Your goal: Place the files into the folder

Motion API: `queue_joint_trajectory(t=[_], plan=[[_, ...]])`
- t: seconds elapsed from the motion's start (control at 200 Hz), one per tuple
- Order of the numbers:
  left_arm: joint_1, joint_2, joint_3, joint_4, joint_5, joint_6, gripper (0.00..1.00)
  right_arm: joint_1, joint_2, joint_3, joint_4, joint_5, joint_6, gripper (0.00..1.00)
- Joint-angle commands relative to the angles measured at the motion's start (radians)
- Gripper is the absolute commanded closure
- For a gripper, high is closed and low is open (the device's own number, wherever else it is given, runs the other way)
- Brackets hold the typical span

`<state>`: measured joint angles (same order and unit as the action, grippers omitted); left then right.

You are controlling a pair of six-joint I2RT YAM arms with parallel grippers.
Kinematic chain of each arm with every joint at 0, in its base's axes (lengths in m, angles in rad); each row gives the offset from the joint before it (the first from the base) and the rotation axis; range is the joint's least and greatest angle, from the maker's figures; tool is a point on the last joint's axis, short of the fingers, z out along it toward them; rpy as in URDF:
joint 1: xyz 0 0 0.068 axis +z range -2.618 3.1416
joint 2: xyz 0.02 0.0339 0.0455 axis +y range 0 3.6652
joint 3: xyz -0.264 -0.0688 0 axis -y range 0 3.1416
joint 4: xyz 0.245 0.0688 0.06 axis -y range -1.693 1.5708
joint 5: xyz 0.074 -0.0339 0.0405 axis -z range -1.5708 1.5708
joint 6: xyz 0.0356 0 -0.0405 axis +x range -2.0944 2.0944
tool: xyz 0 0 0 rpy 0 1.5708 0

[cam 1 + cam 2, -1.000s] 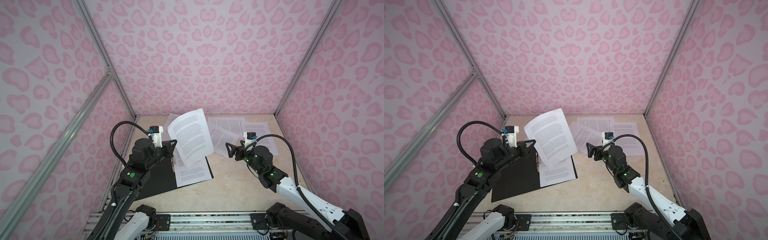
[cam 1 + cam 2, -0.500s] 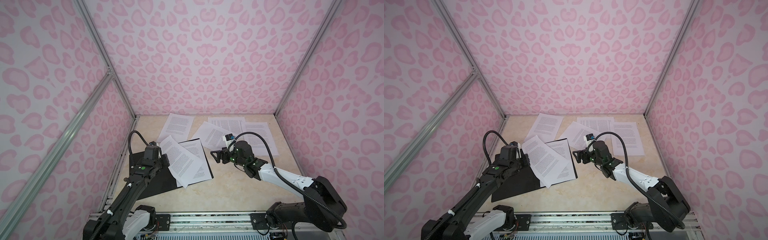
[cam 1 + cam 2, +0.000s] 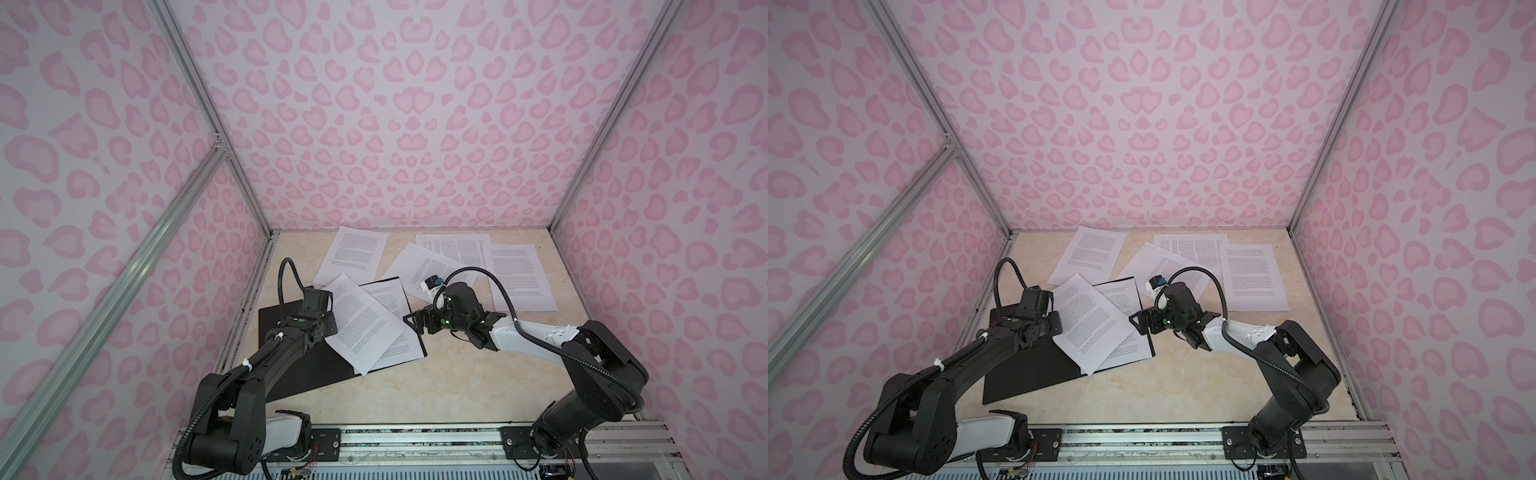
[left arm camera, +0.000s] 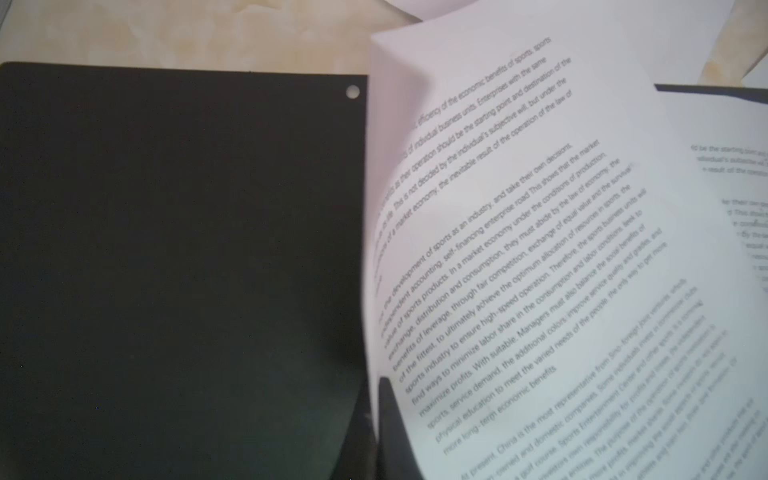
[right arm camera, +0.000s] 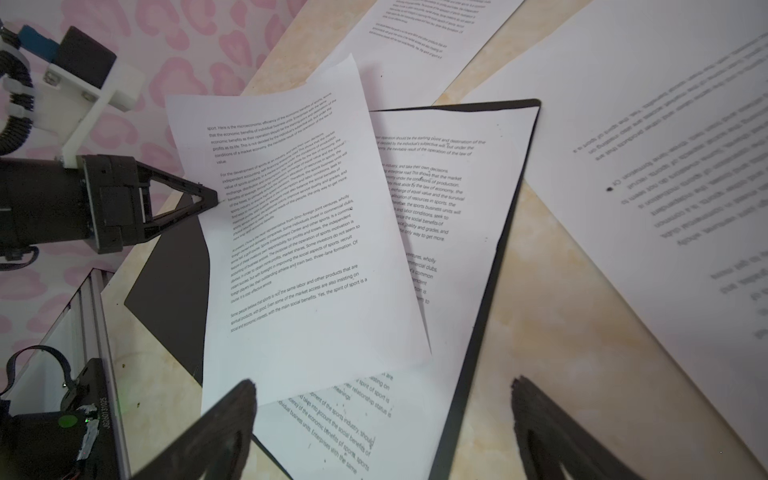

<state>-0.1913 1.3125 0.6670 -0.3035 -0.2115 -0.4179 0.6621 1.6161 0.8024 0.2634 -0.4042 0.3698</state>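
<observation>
Beige table [image 3: 457,386] within pink walls [image 3: 395,116]: nearest, the open folder [image 3: 328,370] lies flat, black side up. Left gripper [image 5: 210,198] pinches a sheet [image 3: 365,324] lying askew over another inside; right gripper [image 3: 415,323] hovers beside, fingers wide apart. Four files [image 3: 515,270] lie beyond.

Left arm [image 3: 270,361] and right arm [image 3: 602,374]: black, 1 white shell [image 3: 528,336] each, ribbed black cables [image 5: 18,120], green indicator lights [image 5: 67,420].

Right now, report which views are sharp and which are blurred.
Left wrist view: soft throughout, the tilted sheet's print smears towards its near edge, the folder a featureless black. Right wrist view: that sheet's print crisp, the right gripper's fingertips and the nearest loose sheet out of focus. Both top views: evenly lit, no glare on the table, print too small to read.
</observation>
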Motion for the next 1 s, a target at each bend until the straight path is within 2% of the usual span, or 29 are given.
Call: queue_joint_trajectory(t=[0.0,0.175,0.26,0.43,0.645,0.995], plan=[[-0.023,0.016,0.023,0.015,-0.046,0.021,0.97,0.002,0.025,0.014,0.012,-0.034,-0.014,0.05],[-0.129,0.075,0.084,-0.042,-0.248,0.04,0.97,0.014,0.059,0.045,-0.006,-0.054,-0.03,0.05],[-0.144,0.108,0.111,-0.069,-0.286,0.04,0.97,0.029,0.065,0.069,-0.041,-0.042,-0.047,0.05],[-0.18,0.133,0.137,-0.093,-0.432,0.059,0.97,0.041,0.1,0.148,-0.103,-0.03,-0.06,0.05],[-0.195,0.247,0.183,-0.123,-0.568,0.094,0.97,0.039,0.186,0.271,-0.2,-0.016,-0.058,0.06],[-0.213,0.345,0.198,-0.12,-0.598,0.129,0.97,0.033,0.409,0.574,-0.34,-0.1,-0.054,0.07]])
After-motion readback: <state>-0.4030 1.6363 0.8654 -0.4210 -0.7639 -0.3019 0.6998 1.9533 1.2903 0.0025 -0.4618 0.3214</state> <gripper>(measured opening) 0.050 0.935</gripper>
